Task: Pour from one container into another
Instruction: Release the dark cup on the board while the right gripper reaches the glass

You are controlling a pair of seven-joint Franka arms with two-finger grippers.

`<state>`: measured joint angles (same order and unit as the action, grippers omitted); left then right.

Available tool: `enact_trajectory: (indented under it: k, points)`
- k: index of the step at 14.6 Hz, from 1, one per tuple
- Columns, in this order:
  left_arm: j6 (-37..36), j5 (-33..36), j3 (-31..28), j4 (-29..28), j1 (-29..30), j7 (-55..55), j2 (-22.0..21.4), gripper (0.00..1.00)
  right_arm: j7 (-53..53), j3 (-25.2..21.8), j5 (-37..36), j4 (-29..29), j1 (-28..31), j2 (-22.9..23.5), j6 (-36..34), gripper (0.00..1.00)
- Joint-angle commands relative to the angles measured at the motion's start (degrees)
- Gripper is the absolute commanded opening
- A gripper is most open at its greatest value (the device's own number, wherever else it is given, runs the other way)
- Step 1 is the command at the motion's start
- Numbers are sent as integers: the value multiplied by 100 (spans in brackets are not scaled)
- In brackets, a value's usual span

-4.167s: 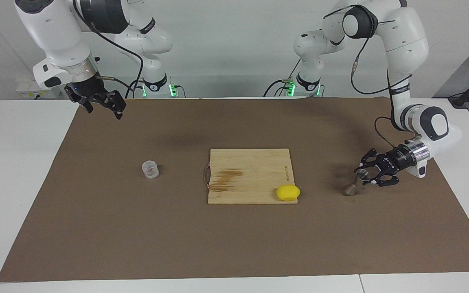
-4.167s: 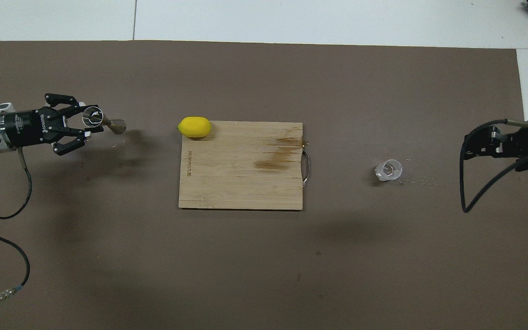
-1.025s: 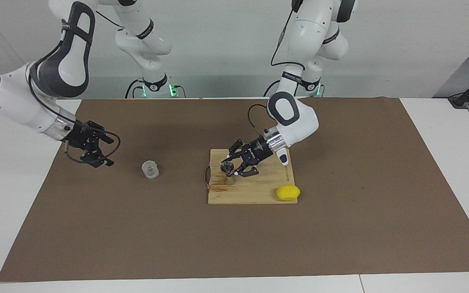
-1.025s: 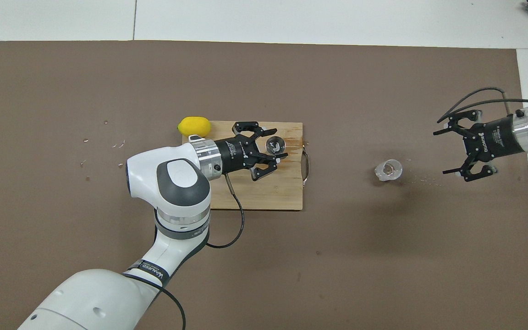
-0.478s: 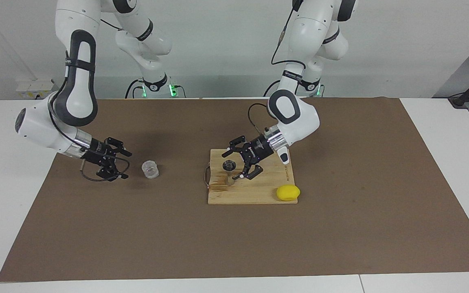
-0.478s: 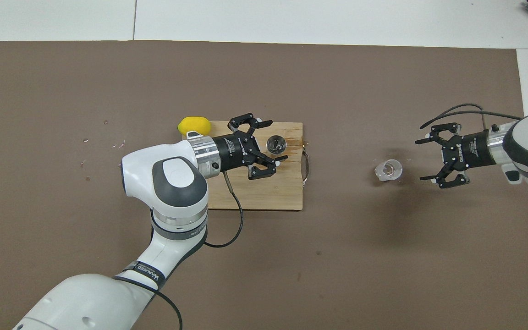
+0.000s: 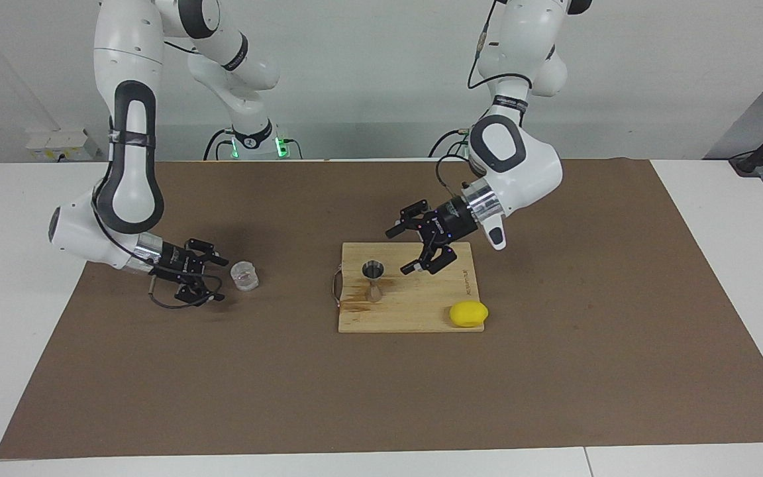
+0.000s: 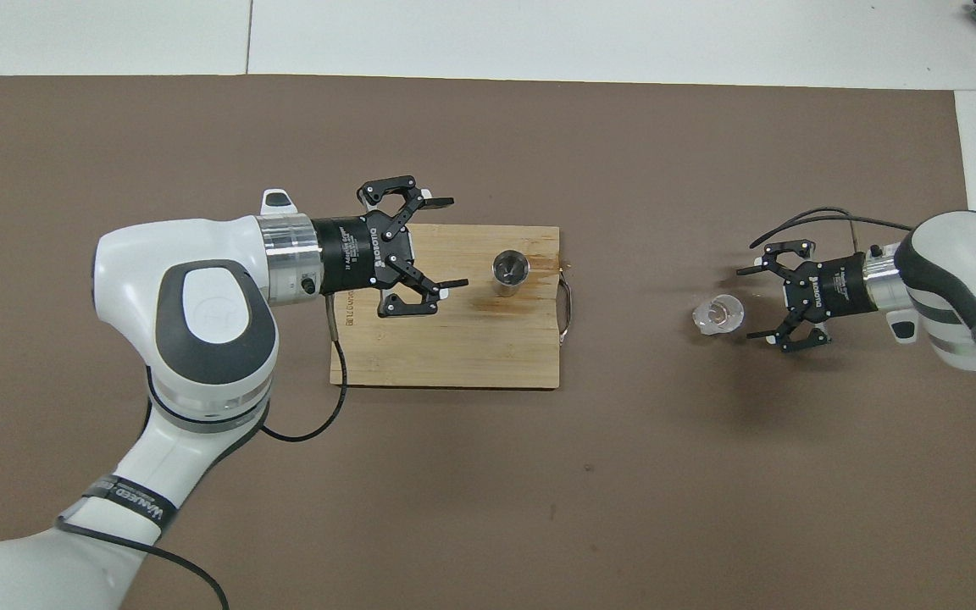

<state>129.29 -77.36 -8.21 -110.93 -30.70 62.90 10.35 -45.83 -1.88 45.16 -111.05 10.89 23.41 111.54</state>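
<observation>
The left gripper (image 7: 414, 250), now wide open and empty, has backed off the steel jigger (image 7: 373, 280) left upright on the cutting board (image 7: 421, 311), while the right gripper (image 7: 217, 278), also open and empty, has closed in beside the clear cup (image 7: 244, 276), ready to grasp it.

Jigger (image 7: 373, 279) stands upright on the board (image 7: 408, 311), at its right-arm end. Left gripper (image 7: 410, 250), jaws spread, hangs over the board, clear of the jigger. Lemon (image 7: 468, 313) at the board's corner. Right gripper (image 7: 217, 278), fingers parted, sits low just beside the cup (image 7: 244, 275) on the mat (image 7: 381, 391).
</observation>
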Motion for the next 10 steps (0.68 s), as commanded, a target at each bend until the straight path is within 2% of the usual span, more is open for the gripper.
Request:
enact_trajectory:
  k: [1,4,6,10]
  points:
    - [-457,1009,12,-166,362,-24,-349,100,303,38,230,-188,28,-12,105,100]
    - [-475,2379,3,-17,687,-24,-586,100,522,38,247,-487,27,-100,17,100]
    - [-423,3223,-14,115,794,-15,-666,100,505,38,247,-505,19,-126,-71,100]
    - [-378,5340,-58,387,952,-33,-841,100,312,38,247,-496,-52,-162,-229,100]
